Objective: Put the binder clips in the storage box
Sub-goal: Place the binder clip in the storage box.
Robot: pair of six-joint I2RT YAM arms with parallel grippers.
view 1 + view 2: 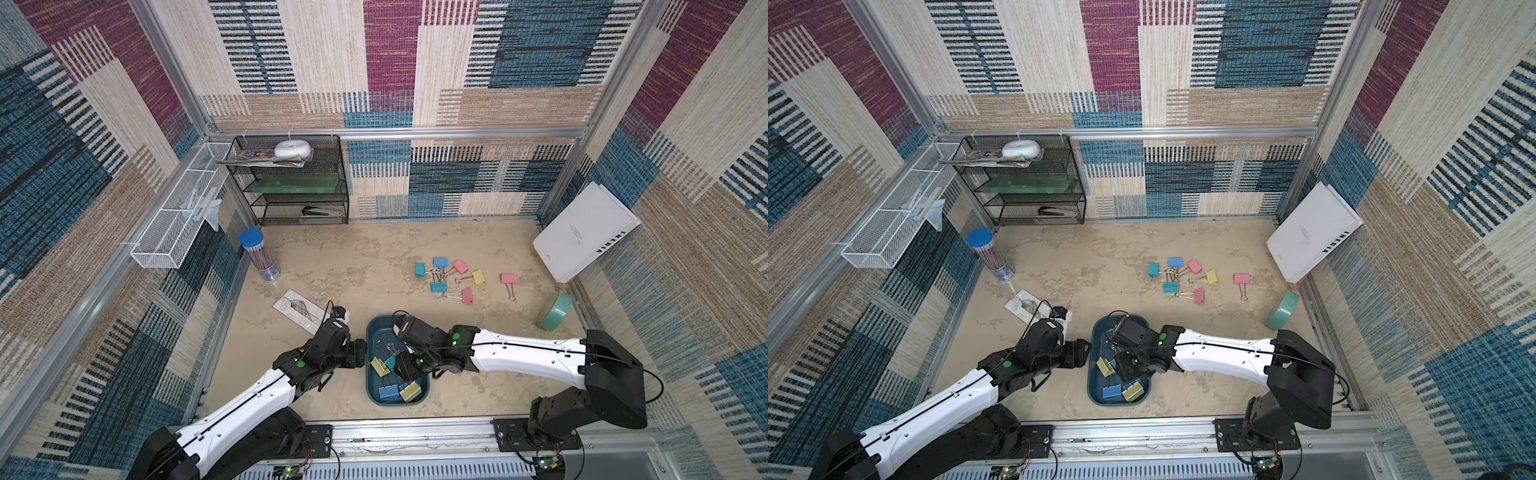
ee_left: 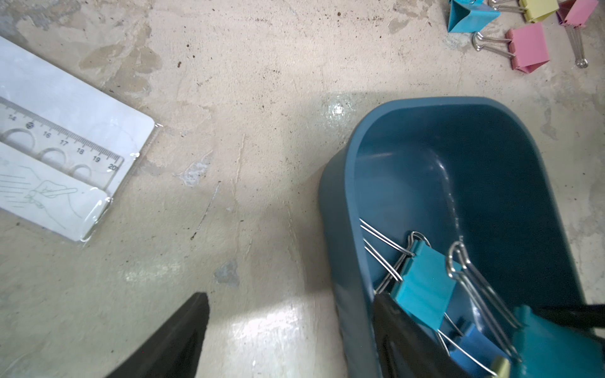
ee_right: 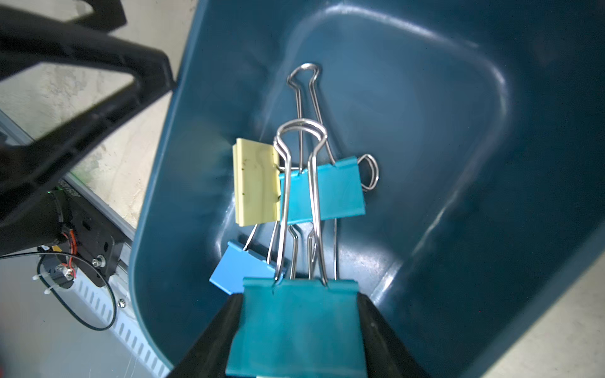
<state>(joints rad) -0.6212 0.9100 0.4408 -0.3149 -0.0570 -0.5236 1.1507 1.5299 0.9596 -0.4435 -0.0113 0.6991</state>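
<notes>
The storage box point(image 1: 380, 332), a dark teal tray, sits near the front of the table in both top views point(image 1: 1100, 332). My right gripper point(image 3: 296, 304) hangs over its inside, shut on a teal binder clip point(image 3: 296, 327). Under it lie a yellow clip point(image 3: 257, 183), a light blue clip point(image 3: 324, 189) and a blue clip point(image 3: 239, 268). My left gripper point(image 2: 291, 296) is open and hangs just left of the box's left wall point(image 2: 340, 229), both fingers outside the box. Several more binder clips point(image 1: 449, 278) lie scattered farther back, with a lone pink one point(image 1: 509, 278) to their right.
A packaged ruler point(image 1: 299, 311) lies left of the box, with a pencil tube point(image 1: 259, 255) behind it. A mint-green ring point(image 1: 555, 309) and a white book point(image 1: 586, 232) lean at the right wall. A black mesh shelf point(image 1: 291, 178) and a white wire basket point(image 1: 178, 216) stand at the back left.
</notes>
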